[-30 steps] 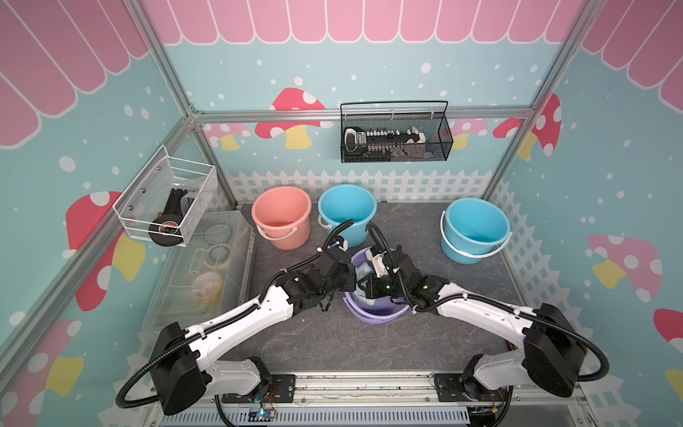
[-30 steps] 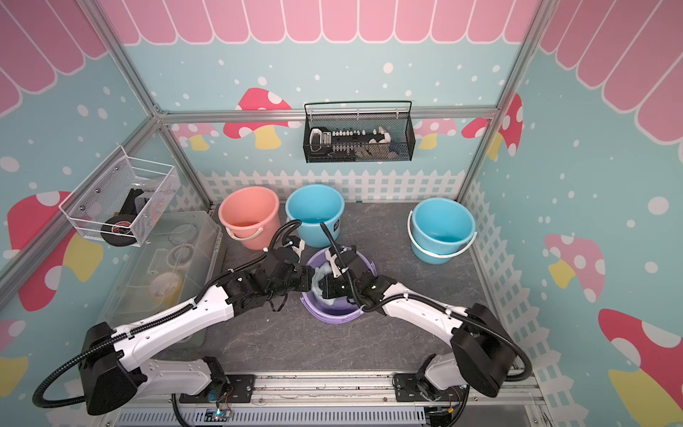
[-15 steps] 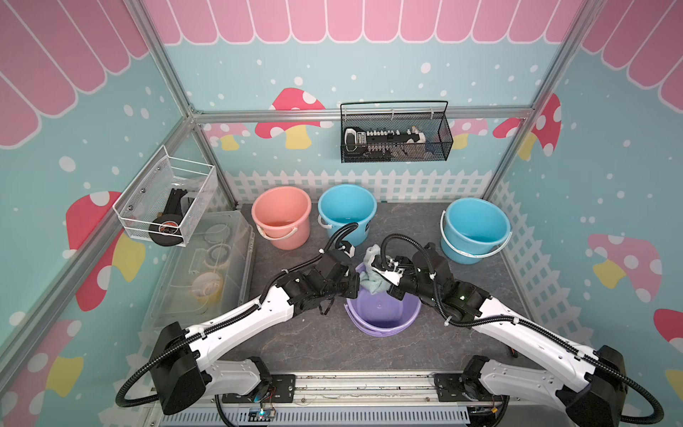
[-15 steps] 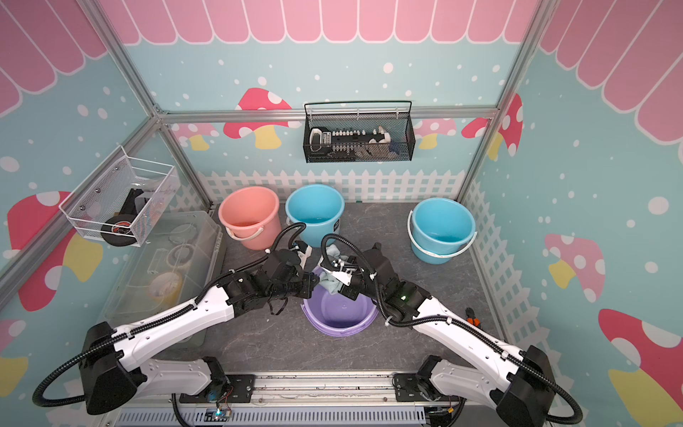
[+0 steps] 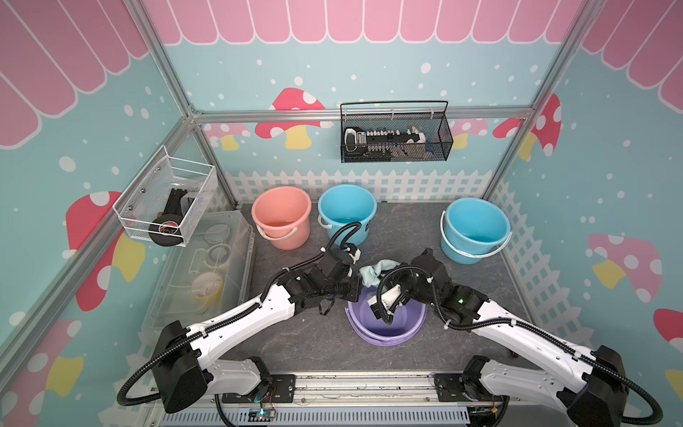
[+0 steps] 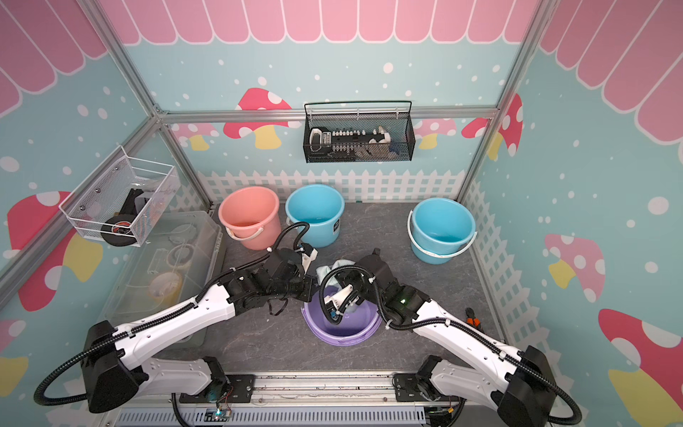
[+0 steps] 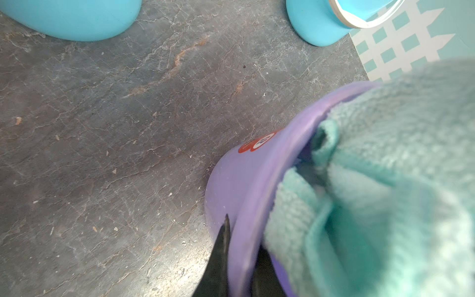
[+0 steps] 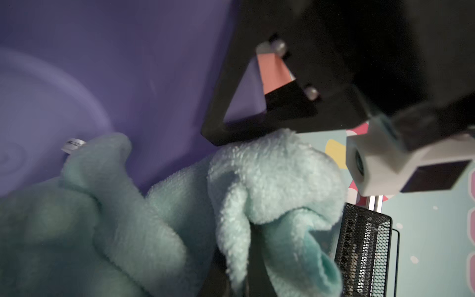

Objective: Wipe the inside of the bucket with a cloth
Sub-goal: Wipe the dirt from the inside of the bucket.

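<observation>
A: Where does the purple bucket (image 5: 384,338) stand?
B: On the table (image 5: 314,344), mid-width, nearer its front edge; the left gripper (image 7: 243,231) pinches its left-side wall.
A: The cloth (image 5: 377,271)?
B: Bunched over the bucket's far rim, partly hanging inside, clamped in the closed right gripper (image 8: 236,280).

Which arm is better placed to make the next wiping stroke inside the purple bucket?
Right: the right gripper is shut on the cloth against the purple bucket's inner wall, while the left gripper pinches its rim, likely steadying it.
</observation>
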`<state>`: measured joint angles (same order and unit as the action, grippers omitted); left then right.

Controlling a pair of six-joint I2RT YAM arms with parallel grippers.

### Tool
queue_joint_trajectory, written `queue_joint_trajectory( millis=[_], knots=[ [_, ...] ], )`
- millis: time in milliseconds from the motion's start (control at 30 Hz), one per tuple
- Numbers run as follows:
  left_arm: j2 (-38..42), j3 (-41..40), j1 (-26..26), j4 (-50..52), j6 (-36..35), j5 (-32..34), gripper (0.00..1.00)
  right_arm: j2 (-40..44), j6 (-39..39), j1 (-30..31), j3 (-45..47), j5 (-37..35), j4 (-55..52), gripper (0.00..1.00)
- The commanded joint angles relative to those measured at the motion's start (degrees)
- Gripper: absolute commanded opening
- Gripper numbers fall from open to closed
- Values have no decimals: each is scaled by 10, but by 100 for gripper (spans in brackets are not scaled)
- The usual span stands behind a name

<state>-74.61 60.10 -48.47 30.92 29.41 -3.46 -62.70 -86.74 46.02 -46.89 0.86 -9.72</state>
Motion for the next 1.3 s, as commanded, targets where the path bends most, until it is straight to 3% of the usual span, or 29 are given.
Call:
queue_joint_trajectory(
  millis=[0, 600, 1000, 1267],
  knots=[
    [-2, 25, -3, -11, -11, -22, 0, -17, -90, -2, 12, -11, 15, 0],
    [-10, 44, -9, -8, -23, -29, 0, -143, -43, 0, 66, 23, 55, 0],
    [6, 42, -14, -3, -31, -20, 0, -260, -4, 5, 9, 122, -102, 0],
    [16, 35, -14, -2, -34, -2, 0, -288, 24, 10, -43, 198, -202, 0]
  ],
)
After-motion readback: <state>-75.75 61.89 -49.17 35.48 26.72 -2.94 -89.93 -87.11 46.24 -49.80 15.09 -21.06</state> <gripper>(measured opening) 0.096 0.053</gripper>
